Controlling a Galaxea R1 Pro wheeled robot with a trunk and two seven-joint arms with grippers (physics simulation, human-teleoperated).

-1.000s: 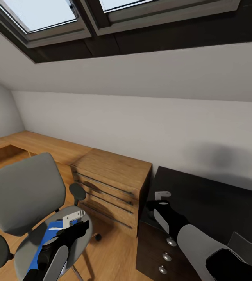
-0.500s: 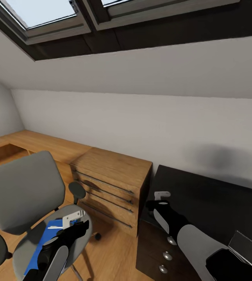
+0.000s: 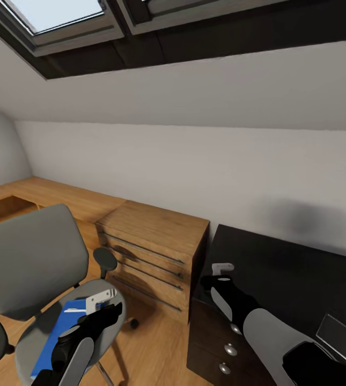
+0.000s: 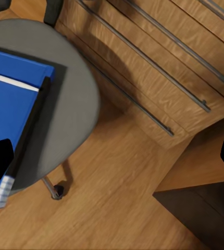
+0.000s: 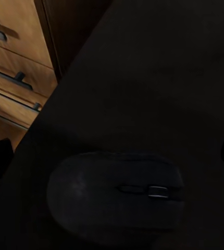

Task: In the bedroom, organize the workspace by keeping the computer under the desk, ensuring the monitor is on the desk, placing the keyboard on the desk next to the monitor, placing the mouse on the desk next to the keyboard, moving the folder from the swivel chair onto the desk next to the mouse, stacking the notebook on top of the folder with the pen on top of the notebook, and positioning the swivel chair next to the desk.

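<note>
So the folder (image 3: 59,332) step looks to be the one in hand. Lower left of the head view: the folder is lying flat on the chair (image 3: 33,268) seat, and the left hand (image 3: 102,301) is hovering just above its near end, nothing pinched. Whether its fingers are spread can't really be told from here. In the left wrist view the folder's near end reaches past the seat edge, with bare floor (image 4: 117,172) beside it, so a low slide-in from the open side would probably be needed next.

Middle of the frame, the chest (image 3: 154,254) is parked just beside the table (image 3: 291,268), leaving a narrow lane between chair and drawers.

Lower right, the right hand (image 3: 222,271) is held over the table's corner. The mouse (image 5: 117,195) is seen resting on the table in the right wrist view, not gripped, near the edge. That hand's state can't be told either. Plenty of bare tabletop is left further right.
</note>
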